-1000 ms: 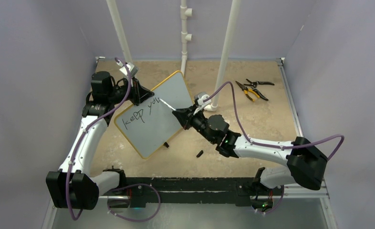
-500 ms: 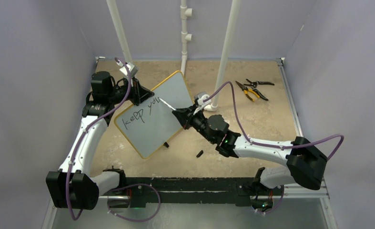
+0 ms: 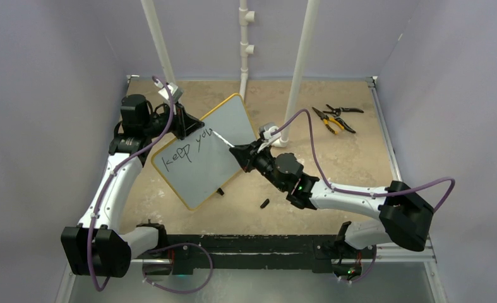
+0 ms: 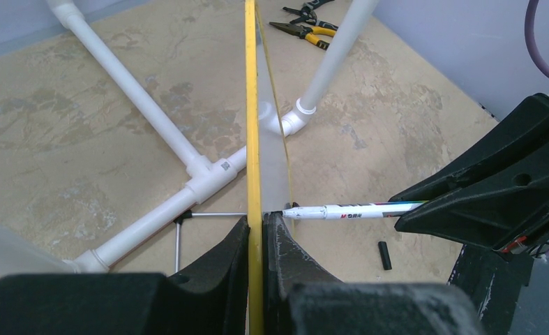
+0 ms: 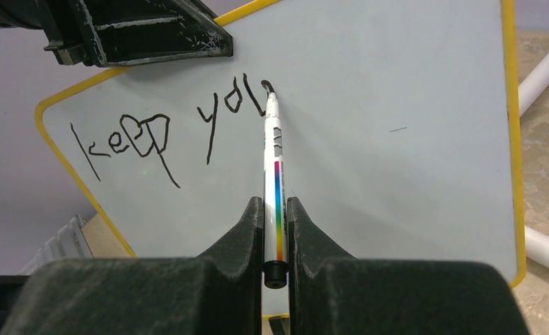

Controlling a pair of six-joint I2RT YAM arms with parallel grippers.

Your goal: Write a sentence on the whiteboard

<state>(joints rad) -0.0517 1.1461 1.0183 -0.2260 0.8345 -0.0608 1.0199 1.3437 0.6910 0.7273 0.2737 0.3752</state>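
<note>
The whiteboard (image 3: 211, 158), pale with a yellow frame, stands tilted on the table. My left gripper (image 3: 184, 123) is shut on its upper left edge; the frame (image 4: 252, 139) shows edge-on between the jaws. My right gripper (image 3: 241, 153) is shut on a white marker (image 5: 272, 167) with a rainbow stripe. Its tip touches the board just right of the black writing (image 5: 167, 132), which reads "kepp yo" plus a partial stroke. The marker also shows in the left wrist view (image 4: 348, 209).
The black marker cap (image 3: 264, 203) lies on the table near the board's lower corner. Yellow-handled pliers and black cutters (image 3: 334, 118) lie at the back right. White PVC pipes (image 3: 294, 76) rise behind the board.
The marker tip has crept slightly along the board, adding a short stroke after "yo". The left arm and the board have not moved.
</note>
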